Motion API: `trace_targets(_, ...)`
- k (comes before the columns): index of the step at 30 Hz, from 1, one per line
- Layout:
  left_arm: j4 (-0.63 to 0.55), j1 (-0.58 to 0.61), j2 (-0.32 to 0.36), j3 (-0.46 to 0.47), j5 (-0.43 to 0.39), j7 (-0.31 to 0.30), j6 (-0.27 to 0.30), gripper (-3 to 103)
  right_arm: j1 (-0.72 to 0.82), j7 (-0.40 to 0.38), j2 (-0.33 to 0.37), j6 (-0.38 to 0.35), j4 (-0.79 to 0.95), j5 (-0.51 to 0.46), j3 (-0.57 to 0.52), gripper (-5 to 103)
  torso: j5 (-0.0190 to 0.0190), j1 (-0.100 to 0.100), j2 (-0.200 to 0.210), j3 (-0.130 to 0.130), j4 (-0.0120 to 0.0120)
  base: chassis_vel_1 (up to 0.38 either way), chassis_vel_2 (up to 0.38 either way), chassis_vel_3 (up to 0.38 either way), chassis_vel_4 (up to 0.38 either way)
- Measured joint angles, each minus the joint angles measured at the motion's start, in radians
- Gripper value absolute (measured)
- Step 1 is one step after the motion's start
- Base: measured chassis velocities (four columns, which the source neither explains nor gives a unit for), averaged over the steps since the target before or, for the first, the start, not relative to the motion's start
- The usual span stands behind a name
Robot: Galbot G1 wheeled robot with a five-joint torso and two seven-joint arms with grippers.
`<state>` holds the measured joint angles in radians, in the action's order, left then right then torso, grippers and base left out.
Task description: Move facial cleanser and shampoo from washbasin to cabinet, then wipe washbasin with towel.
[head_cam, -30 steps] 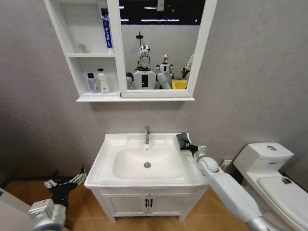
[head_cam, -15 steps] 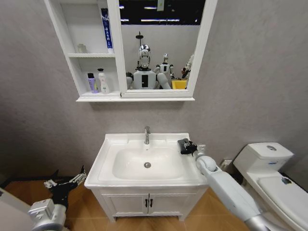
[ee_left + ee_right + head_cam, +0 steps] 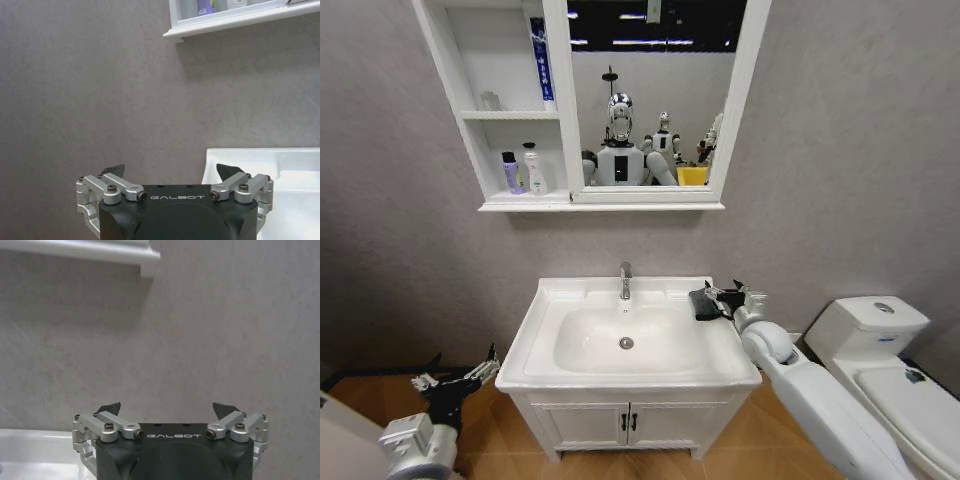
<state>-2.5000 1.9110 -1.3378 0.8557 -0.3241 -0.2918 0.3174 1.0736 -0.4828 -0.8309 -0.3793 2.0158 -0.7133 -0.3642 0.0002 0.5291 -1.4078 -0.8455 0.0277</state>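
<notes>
The white rectangular ceramic washbasin (image 3: 625, 340), with its rounded bowl and chrome tap (image 3: 625, 281), serves as the landmark here. On its back right corner lies the small dark grey folded towel (image 3: 704, 303), flat on the rim. Just beside the towel, off the washbasin's right edge, hangs the right tool (image 3: 738, 296); its fingers stand wide apart and hold nothing, which the right wrist view confirms, with the spread fingers (image 3: 109, 410) facing bare grey wall. The left tool (image 3: 455, 379) is parked to the left of the washbasin, above the level of its top, its fingers (image 3: 111, 171) likewise spread and empty.

Above the washbasin, the tall white cabinet (image 3: 495, 205) with open shelves and a framed mirror carries a purple bottle (image 3: 510, 172) and a white pump bottle (image 3: 533, 169) on its lowest shelf, so the moving of cleanser and shampoo looks done. No bottles stand on the washbasin.

Whether the bowl has been wiped cannot be told; the right tool has just let go of the towel and is drawing away.
</notes>
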Motion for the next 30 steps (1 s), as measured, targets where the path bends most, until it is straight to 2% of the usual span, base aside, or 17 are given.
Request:
trace_targets(1,0.0,0.0,0.0,0.0,0.0,0.0,0.0,100,0.0,0.0,0.0,0.0,0.0,0.0,0.0,100,0.0,0.0,0.0,0.0,0.0,0.0,0.0,0.0,0.0)
trace_targets(4,0.0,0.0,0.0,0.0,0.0,0.0,0.0,100,0.155,-0.048,0.012,-0.052,0.202,0.007,-0.108,100,-0.0001,0.0,0.0,0.0,0.0,0.0,0.0,0.0,0.0)
trace_targets(5,0.0,0.0,0.0,0.0,0.0,0.0,0.0,100,0.155,-0.048,0.012,-0.052,0.202,0.007,-0.108,100,-0.0001,0.0,0.0,0.0,0.0,0.0,0.0,0.0,0.0)
trace_targets(8,0.0,0.0,0.0,0.0,0.0,0.0,0.0,100,0.3,-0.068,0.002,-0.102,0.339,-0.012,-0.211,100,0.0,0.0,0.0,0.0,0.0002,0.0,0.0,0.0,0.0)
trace_targets(10,0.0,0.0,0.0,0.0,0.0,0.0,0.0,100,0.446,-0.065,-0.032,-0.125,0.458,0.006,-0.306,100,-0.0002,0.0,0.0,0.0,-0.0001,0.0,0.0,0.0,0.0)
trace_targets(11,0.0,0.0,0.0,0.0,0.0,0.0,0.0,100,0.446,-0.065,-0.032,-0.125,0.458,0.006,-0.306,100,-0.0002,0.0,0.0,0.0,-0.0001,0.0,0.0,0.0,0.0)
trace_targets(13,0.0,0.0,0.0,0.0,0.0,0.0,0.0,100,0.604,-0.039,-0.096,-0.132,0.499,0.085,-0.369,100,-0.0001,0.0,0.0,0.0,0.0002,0.0,0.0,0.0,0.0)
trace_targets(14,0.0,0.0,0.0,0.0,0.0,0.0,0.0,100,0.604,-0.039,-0.096,-0.132,0.499,0.085,-0.369,100,-0.0001,0.0,0.0,0.0,0.0002,0.0,0.0,0.0,0.0)
trace_targets(16,0.0,0.0,0.0,0.0,0.0,0.0,0.0,100,0.711,-0.016,-0.162,-0.132,0.502,0.159,-0.383,100,0.0,0.0,0.0,0.0,0.0005,0.0,0.0,0.0,0.0)
trace_targets(23,0.0,0.0,0.0,0.0,0.0,0.0,0.0,100,0.766,0.032,-0.248,-0.122,0.497,0.255,-0.375,100,0.0,0.0,0.0,0.0,-0.0004,0.0,0.0,0.0,0.0)
trace_targets(30,0.0,0.0,0.0,0.0,0.0,0.0,0.0,100,0.768,0.054,-0.236,-0.099,0.491,0.305,-0.369,100,0.0,0.0,0.0,0.0,-0.0001,0.076,-0.077,-0.092,0.089)
